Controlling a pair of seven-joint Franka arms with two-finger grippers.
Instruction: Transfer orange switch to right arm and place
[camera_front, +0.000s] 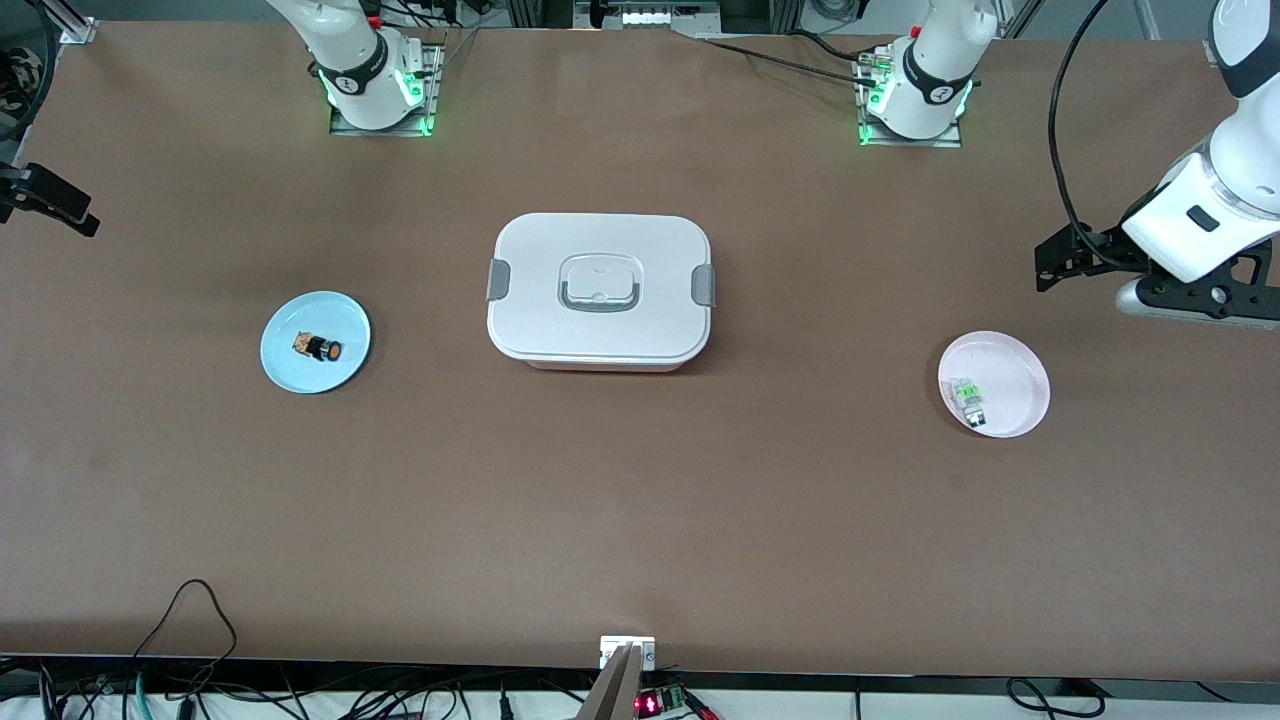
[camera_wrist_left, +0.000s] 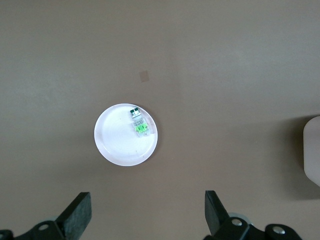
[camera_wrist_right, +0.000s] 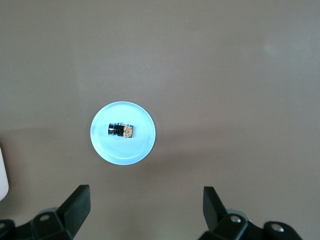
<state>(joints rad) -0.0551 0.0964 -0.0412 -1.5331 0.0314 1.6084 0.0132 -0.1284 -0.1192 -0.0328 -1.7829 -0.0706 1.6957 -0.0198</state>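
Both hands, left (camera_wrist_left: 145, 215) and right (camera_wrist_right: 145, 212), hang wide open and empty above the table (camera_front: 640, 520).

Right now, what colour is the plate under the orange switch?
Light blue plate; right wrist view shows it best, orange switch on it.

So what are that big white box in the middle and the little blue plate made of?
The white box looks like matte moulded plastic: rounded corners, grey side clips, a recessed grey handle. The blue plate seems glossy plastic or glazed ceramic, judging by its smooth, even sheen; which one, the views cannot settle.
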